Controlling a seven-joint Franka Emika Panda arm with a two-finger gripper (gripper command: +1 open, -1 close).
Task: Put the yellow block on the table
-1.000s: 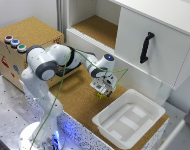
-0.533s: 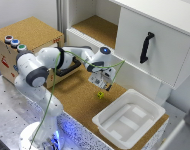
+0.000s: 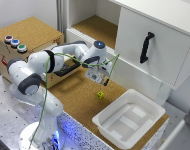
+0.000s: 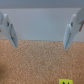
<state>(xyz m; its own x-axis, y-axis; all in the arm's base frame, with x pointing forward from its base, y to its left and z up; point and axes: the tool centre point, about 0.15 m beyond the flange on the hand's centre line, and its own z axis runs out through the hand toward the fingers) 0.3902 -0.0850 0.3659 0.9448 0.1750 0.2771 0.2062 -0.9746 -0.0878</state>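
You can count the main job as done, as far as these views show: the yellow block (image 3: 100, 94) lies on the table (image 3: 75, 97), on the bare cork, with nothing holding it. It sits below the claw (image 3: 98, 77) and a little off toward the white tray (image 3: 129, 120), clearly apart from the fingertips and not touching the tray rim either. In the wrist view you see the same thing: the yellow block (image 4: 64, 81) shows only as a sliver at the edge of the picture, down on the speckled table (image 4: 35, 62), well under the two fingers (image 4: 73, 31) rather than between them.

Your claw (image 4: 39, 32) is released: the jaws stand wide apart with only cork and the pale cabinet front showing in the gap, and nothing is pinched in them. It hangs above the table surface, tilted slightly, clear of the block.

What is left looks small to me. The block appears to rest flat and steady, though it is too tiny in the exterior view for you to judge its exact pose. I would say you only need to take the arm clear without brushing the block, and keep away from the tray on one side and the white cabinet (image 3: 150, 50) with its black handle (image 3: 145, 46) on the other. No further grasp seems called for
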